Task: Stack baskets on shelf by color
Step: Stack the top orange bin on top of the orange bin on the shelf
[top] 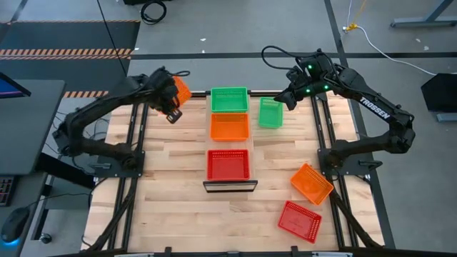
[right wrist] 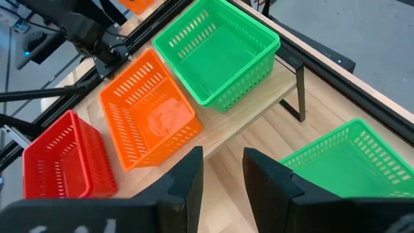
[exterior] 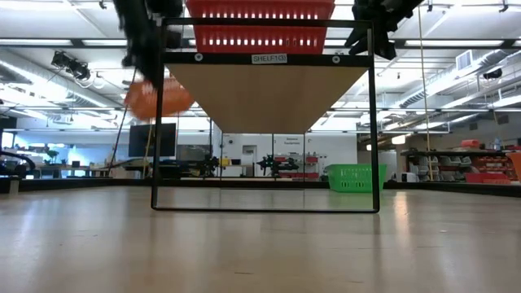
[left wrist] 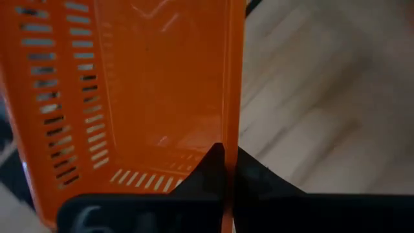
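On the raised shelf (top: 230, 186) stand a green basket (top: 228, 100), an orange basket (top: 229, 126) and a red basket (top: 228, 164) in a row, far to near. My left gripper (top: 176, 96) hangs at the shelf's far left, shut on a second orange basket (top: 183, 89) that is up in the air. Right of the shelf's far end my right gripper (top: 283, 100) hovers open above another green basket (top: 270, 112), which rests on the table. Nothing is between its fingers (right wrist: 187, 175). My left gripper pinches one side wall (left wrist: 228, 123) of the orange basket, one finger (left wrist: 204, 169) inside the basket and the other outside. The fingers come from above, slanting down. The basket is lifted clear of the table and hangs tilted (exterior: 159, 98).
An orange basket (top: 311, 183) and a red basket (top: 299, 220) lie on the table at the near right. The shelf stands on a thin dark frame (exterior: 156, 122) with open space beneath it. Bare tabletop (top: 171, 207) lies at the near left.
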Controlling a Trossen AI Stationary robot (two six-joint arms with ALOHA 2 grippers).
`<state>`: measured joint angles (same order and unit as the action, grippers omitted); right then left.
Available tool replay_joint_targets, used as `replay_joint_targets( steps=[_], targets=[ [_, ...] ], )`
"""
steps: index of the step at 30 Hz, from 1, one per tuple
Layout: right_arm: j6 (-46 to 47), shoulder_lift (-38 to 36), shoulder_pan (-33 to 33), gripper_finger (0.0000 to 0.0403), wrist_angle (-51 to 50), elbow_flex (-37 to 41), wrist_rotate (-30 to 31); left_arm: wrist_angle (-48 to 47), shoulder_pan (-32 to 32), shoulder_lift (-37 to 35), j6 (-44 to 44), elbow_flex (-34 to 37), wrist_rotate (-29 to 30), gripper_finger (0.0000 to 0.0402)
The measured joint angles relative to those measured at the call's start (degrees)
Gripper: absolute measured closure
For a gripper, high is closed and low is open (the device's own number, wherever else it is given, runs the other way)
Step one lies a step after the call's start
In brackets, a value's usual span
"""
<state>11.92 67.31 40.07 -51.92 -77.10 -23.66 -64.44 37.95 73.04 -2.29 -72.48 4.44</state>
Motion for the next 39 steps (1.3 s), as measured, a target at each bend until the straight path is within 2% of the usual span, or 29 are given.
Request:
replay_joint_targets(
  steps=[4, 9, 14, 18, 22, 28, 39],
  targets=[
    [-0.1, 0.0, 0.1, 0.0288, 0.0, 0.0, 0.0, -1.0, -6.8, -2.2, -0.3, -7.7, 0.8, 0.0393],
    [-0.1, 0.0, 0.1, 0.0288, 0.0, 0.0, 0.0, 1.5, -16.3, -1.1, 0.0, -19.3, 2.0, 0.0393],
    [-0.3, 0.0, 0.1, 0.0288, 0.0, 0.0, 0.0, 1.3, -23.9, 5.1, -0.7, -29.5, 4.5, 0.0394],
    [1.0, 0.0, 0.1, 0.0288, -1.6, 0.0, -0.2, 1.2, -28.4, 11.4, -1.5, -35.0, 5.0, 0.0394],
    [0.4, -0.7, 0.8, 0.0288, -6.5, 0.0, -0.1, 1.0, -31.3, 17.4, -1.5, -37.7, 4.9, 0.0394],
    [-2.6, -3.2, 2.6, 0.0288, -10.2, 0.0, 0.0, 1.0, -33.5, 23.4, -1.5, -37.8, 5.0, 0.0392],
    [-5.6, -8.5, 4.0, 0.0288, -11.2, 0.0, -0.1, -1.3, -35.6, 28.4, -0.9, -37.8, 5.0, 0.0392]
  ],
)
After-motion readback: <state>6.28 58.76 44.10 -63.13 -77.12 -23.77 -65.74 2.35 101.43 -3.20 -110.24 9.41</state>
